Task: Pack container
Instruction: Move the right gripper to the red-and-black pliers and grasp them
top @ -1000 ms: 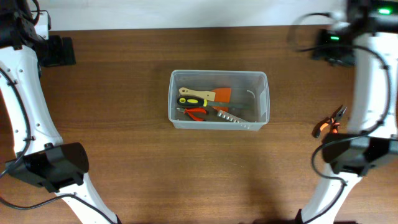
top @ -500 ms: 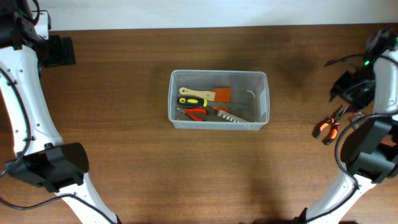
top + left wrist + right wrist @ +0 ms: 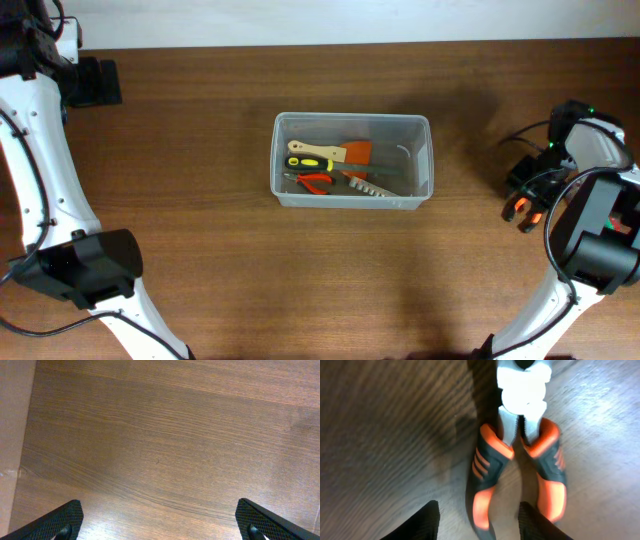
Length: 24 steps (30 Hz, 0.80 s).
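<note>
The container (image 3: 423,150), a clear rectangular bin, sits mid-table and holds several hand tools, among them a yellow-and-black handled tool (image 3: 310,163) and a scraper with an orange blade (image 3: 345,152). Orange-and-black pliers (image 3: 520,208) lie on the wood at the right. My right gripper (image 3: 530,188) hangs over them. In the right wrist view the pliers (image 3: 520,455) point away from me, and my right gripper (image 3: 477,525) is open, straddling their left handle without touching it. At the far left back my left gripper (image 3: 95,82) is wide open over bare wood, fingertips (image 3: 62,520) apart.
Red-handled pliers (image 3: 315,181) and a toothed metal tool (image 3: 375,188) also lie in the bin. The table's back edge (image 3: 300,45) runs along the top. The left arm's base (image 3: 85,265) stands at the front left, the right arm's base (image 3: 600,235) at the front right.
The right arm swung down from the back right corner to just over the orange pliers, its jaws narrowing slightly. The left arm and the bin have not moved.
</note>
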{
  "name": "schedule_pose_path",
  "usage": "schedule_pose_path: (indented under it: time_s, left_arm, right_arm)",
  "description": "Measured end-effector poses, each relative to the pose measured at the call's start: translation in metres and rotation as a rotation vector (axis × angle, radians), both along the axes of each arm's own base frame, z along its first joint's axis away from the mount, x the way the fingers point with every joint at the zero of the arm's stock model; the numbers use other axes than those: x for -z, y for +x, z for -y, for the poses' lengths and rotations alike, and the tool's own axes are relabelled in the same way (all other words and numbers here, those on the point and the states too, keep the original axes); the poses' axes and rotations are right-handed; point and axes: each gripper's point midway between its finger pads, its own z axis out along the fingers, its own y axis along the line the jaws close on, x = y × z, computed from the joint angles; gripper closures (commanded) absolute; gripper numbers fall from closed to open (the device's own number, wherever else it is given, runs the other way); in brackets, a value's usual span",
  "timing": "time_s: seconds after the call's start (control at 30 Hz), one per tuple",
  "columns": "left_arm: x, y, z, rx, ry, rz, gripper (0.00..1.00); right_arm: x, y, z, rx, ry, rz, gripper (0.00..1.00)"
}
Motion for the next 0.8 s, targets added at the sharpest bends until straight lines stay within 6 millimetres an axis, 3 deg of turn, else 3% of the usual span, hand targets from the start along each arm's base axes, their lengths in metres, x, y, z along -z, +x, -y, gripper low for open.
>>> schedule_pose_path:
  time_s: [0.23,0.53,0.8]
  left_arm:
    - [0.000,0.000,0.000,0.000,0.000,0.000,0.01]
    - [0.000,0.000,0.000,0.000,0.000,0.000,0.01]
    - [0.000,0.000,0.000,0.000,0.000,0.000,0.01]
  right_arm:
    - [0.008,0.006,0.002,0.000,-0.016,0.041,0.53]
    - [0.010,0.018,0.005,0.040,-0.041,0.118,0.75]
    - [0.010,0.016,0.003,0.057,-0.039,0.109,0.82]
